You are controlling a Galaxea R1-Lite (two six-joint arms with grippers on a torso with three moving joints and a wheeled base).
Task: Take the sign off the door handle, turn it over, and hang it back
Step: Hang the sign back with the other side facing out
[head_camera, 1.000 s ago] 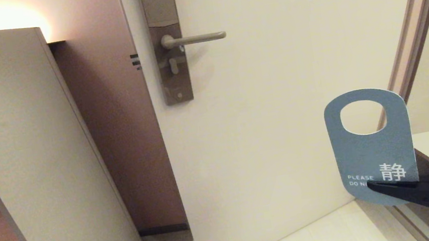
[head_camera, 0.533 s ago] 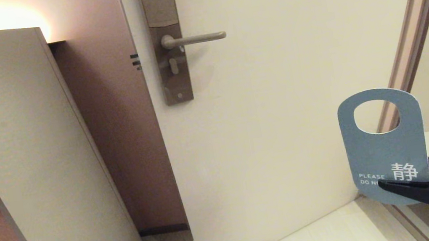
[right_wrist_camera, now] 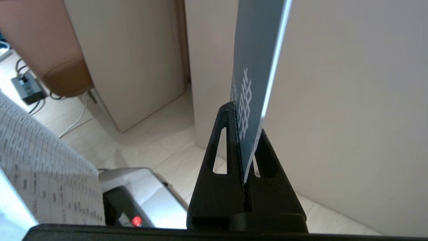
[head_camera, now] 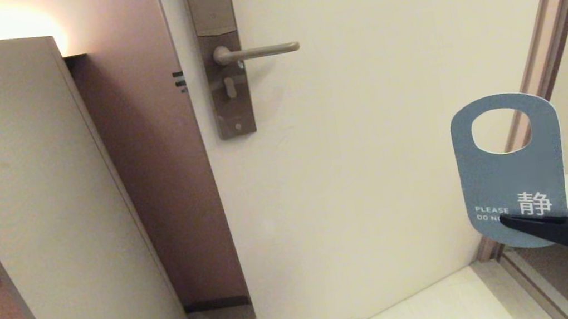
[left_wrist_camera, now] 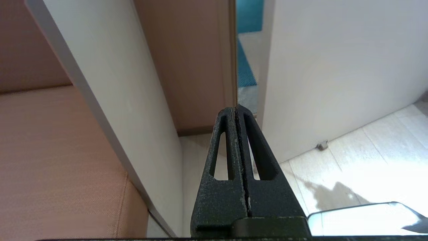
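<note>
Right gripper (head_camera: 504, 220) pinching sign (head_camera: 511, 170) by bottom edge, lifting it higher than half-second ago, blue face showing. Door handle (head_camera: 256, 51) bare, well apart. Rehanging starting. Left gripper (left_wrist_camera: 238, 108) closed, empty, still sinking.

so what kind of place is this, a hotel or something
Most likely a hotel room entrance. The right tool holds a blue "please do not disturb" sign, and the door has a lever door handle on a tall metal lock plate.
</note>
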